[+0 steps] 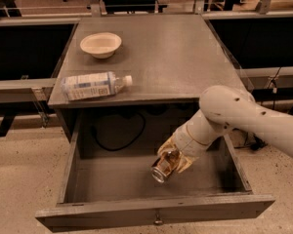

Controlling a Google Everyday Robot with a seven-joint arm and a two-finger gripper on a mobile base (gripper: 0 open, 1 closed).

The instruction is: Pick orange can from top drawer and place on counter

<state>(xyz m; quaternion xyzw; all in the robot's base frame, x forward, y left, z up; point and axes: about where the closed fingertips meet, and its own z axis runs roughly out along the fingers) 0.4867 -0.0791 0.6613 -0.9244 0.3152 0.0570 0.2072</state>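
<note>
The orange can [165, 167] is tilted, silver rim toward the camera, held between the pale fingers of my gripper [173, 156]. The gripper is shut on the can and holds it above the floor of the open top drawer [112, 182], right of its middle. My white arm [244, 118] reaches in from the right, over the drawer's right side. The drawer's front panel with its small metal knob [157, 222] is nearest the camera. The counter [166, 52] is the grey top above and behind the drawer.
A clear plastic bottle with a white label [94, 85] lies on its side at the counter's front left. A cream bowl [101, 44] stands at the counter's back left. A black cable [118, 138] lies inside the drawer, at its back left.
</note>
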